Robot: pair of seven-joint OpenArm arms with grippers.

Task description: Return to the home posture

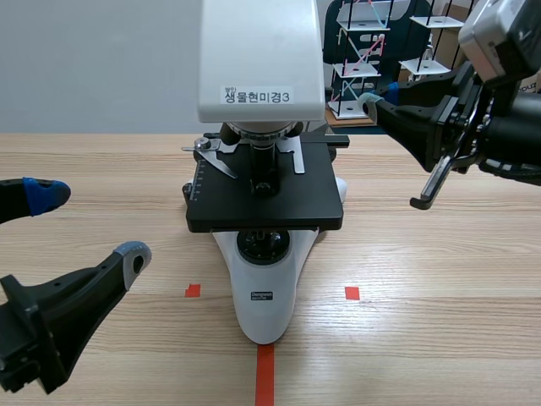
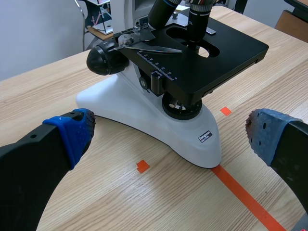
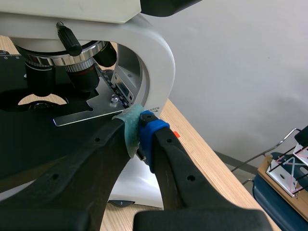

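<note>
Left jaws stand wide, nothing between the blue pads (image 2: 77, 132). Right jaws are closed, pad against pad (image 3: 131, 130), and hold nothing that I can see.

On the wooden tabletop (image 1: 439, 279) the microscope (image 1: 264, 296) stands in the middle, its base over the tape line (image 1: 265, 372). From it, the left jaws are at 8 o'clock, low and well apart. The right jaws are at 2 o'clock, raised, with their tips just beside the white neck (image 3: 154, 53) and the black stage (image 1: 313, 194). I cannot tell if they touch.

This task has no object to carry, only the arms. I judge the microscope heavy and stiff, with fragile lenses (image 3: 84, 77). If lifted, neck and base are the places to hold. Now it needs no hold, so the right arm should leave without knocking it.
</note>
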